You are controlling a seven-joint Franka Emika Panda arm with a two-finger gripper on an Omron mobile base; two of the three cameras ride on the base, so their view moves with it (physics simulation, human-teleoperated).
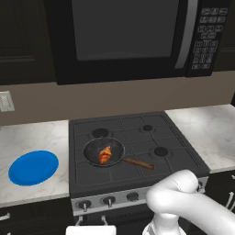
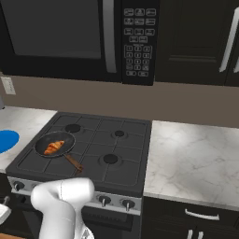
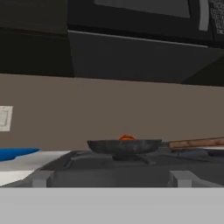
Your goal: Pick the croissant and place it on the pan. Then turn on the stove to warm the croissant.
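We see the croissant (image 1: pixel 105 154) as a small golden-orange crescent with ridged segments, lying inside the pan (image 1: pixel 92 151) near its middle. The pan is round and dark grey, with a thin brown wooden handle pointing toward the front right of the stove (image 1: pixel 137 137). It sits on the stove's front left burner, over the dark grates. Left of the stove, a flat blue plate (image 1: pixel 33 167) rests on the marble counter (image 1: pixel 27 140). Above the stove hangs a black microwave (image 1: pixel 124 36).

From the hand view, level with the stove's front edge, we make out only an orange sliver of the croissant (image 3: pixel 126 137) above the pan's rim (image 3: pixel 124 145); its ridges are hidden there. The white arm (image 1: pixel 183 202) covers the stove's front strip toward the right, so some knobs are cut off. We cannot see the fingers of the hand; going by its reading it stands released, grasping nothing.
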